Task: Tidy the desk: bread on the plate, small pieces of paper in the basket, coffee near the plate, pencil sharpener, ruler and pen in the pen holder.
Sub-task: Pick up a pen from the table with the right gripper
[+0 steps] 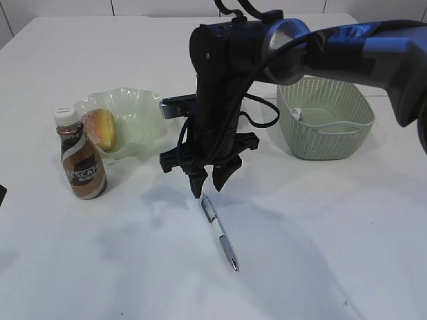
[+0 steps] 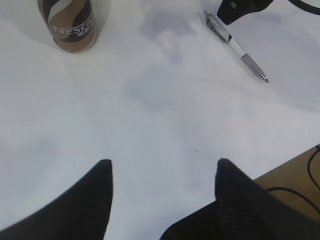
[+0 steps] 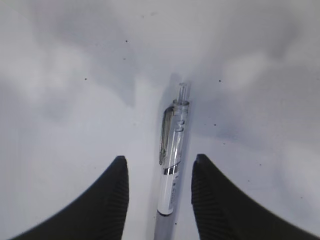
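A silver and white pen (image 1: 219, 233) lies on the white table. My right gripper (image 1: 208, 190) hangs open just above its clip end; in the right wrist view the pen (image 3: 172, 160) lies between the open jaws (image 3: 160, 167), untouched. Bread (image 1: 101, 128) sits on the pale green plate (image 1: 140, 120). The coffee bottle (image 1: 81, 160) stands upright in front of the plate. My left gripper (image 2: 162, 167) is open and empty over bare table, with the coffee bottle (image 2: 72, 25) and the pen (image 2: 236, 46) ahead of it. Pen holder, sharpener and ruler are out of view.
A green basket (image 1: 325, 123) stands at the back right with a small piece of paper (image 1: 297, 115) inside. The table's edge and brown floor (image 2: 295, 177) show near the left gripper.
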Available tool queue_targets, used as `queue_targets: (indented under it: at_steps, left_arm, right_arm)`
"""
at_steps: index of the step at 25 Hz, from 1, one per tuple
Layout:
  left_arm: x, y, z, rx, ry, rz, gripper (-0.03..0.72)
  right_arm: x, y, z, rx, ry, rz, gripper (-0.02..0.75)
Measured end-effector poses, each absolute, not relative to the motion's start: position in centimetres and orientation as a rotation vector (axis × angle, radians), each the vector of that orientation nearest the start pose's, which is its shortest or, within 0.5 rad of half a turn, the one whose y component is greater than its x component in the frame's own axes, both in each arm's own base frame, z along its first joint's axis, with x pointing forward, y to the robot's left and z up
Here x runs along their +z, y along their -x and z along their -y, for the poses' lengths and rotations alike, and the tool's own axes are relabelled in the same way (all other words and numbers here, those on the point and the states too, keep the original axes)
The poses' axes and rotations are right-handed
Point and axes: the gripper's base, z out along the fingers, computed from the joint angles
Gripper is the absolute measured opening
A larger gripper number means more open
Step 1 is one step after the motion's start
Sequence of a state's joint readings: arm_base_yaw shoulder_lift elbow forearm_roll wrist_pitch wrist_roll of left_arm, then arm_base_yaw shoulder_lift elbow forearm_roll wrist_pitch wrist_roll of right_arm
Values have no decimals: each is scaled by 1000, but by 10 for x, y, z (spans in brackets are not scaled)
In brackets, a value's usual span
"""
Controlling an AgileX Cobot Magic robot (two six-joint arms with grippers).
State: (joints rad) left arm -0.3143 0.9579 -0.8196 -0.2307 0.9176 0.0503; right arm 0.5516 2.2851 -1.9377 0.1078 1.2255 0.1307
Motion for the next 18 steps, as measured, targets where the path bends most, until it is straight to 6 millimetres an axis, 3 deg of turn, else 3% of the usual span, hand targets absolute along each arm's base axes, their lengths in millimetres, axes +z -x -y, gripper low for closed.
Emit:
queue_targets:
  at_steps: [13,18]
  left_arm:
    - [312,-159,69,-392,-358,-2526,456]
    - [312,-159,69,-391,-358,-2526,456]
  right_arm:
    - [137,-394,-262,121,616,-3107,342]
    - [134,-396,-260,62,617,-3098,342]
